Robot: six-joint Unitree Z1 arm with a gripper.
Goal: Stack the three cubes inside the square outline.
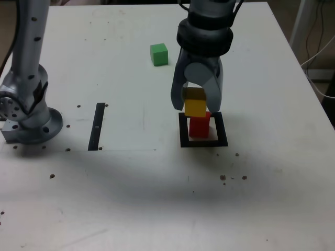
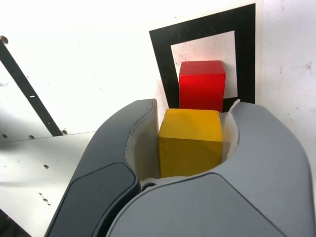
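Through the exterior view, I hold the small solid yellow cube (image 1: 195, 107) in my grey curved-jawed gripper (image 1: 197, 100), near the small red cube (image 1: 199, 127) within the thick black square outline (image 1: 222, 129), well apart from the small green cube (image 1: 159, 55).

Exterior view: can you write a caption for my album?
Robot fingers hold the yellow cube above the red cube; the green cube sits apart.
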